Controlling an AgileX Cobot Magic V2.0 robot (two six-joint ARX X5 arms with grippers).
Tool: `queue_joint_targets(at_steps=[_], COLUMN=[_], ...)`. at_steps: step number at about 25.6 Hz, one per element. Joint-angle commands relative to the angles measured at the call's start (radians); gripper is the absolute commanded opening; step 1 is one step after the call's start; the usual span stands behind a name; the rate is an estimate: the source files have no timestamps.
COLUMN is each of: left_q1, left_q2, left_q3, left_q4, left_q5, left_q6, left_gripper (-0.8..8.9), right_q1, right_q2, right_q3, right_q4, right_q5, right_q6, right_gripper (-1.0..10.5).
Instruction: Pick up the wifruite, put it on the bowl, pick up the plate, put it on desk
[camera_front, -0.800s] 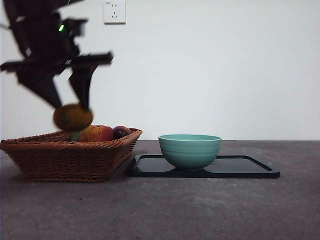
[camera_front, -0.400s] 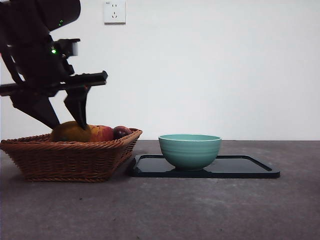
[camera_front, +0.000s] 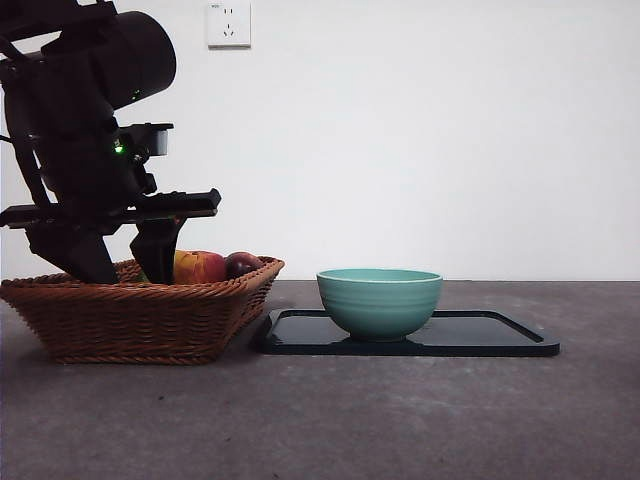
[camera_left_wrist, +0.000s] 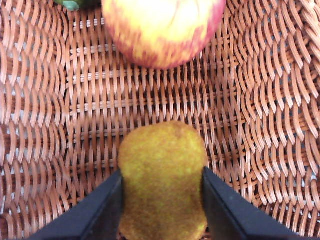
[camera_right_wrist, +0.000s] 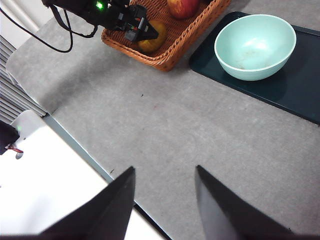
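Since a second ago the left claw (camera_front: 115, 262) has dropped from above the basket (camera_front: 140, 318) down into it, so the wifruite (camera_left_wrist: 162, 177) that hung clear of the rim now sits low on the wicker floor, hidden in the front view. The left arm leans in steeply from the upper side edge. Its jaws are clamped on the wifruite's two flanks. Just past the fruit lies an apple (camera_left_wrist: 162, 30), apart from it, with bare wicker between. Beyond the basket's far rim, the bowl (camera_front: 380, 302) stands upright on a black tray (camera_front: 500, 338), apart from the basket. The right claw (camera_right_wrist: 165, 202) hangs high over bare bench (camera_right_wrist: 200, 135), jaws apart and holding nothing.
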Motion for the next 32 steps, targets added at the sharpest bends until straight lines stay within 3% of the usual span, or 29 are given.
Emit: queue_joint_targets(at_steps=[1,5,7,23,32], left_q1=[-0.002,-0.002,-0.003,-0.008,-0.008], left_q2=[0.028,0.027,0.027,-0.19,-0.425], left_q3=[0.005,0.005,0.006,0.037,0.037], left_q4=[-0.002,-0.01,-0.01,-0.1,-0.243], left_q5=[0.003,0.004,0.004,0.023,0.282], left_q6=[0.013,0.013,0.013,0.059,0.163], left_gripper=[1.71,3.61,4.06,4.07,4.06], right_q1=[0.007,0.007,0.007,0.006,0.006], right_q2=[0.003,0.003,0.003,0.003,0.004], right_q3=[0.009,0.009,0.009,0.009,0.009], right_q4=[0.01,0.01,0.01,0.025,0.027], right_q5=[0.003,0.003,0.003,0.005,0.03], right_q6=[-0.002,-0.002,-0.001,0.009,0.016], right_gripper=[1.9,1.9,1.9,1.9,1.9])
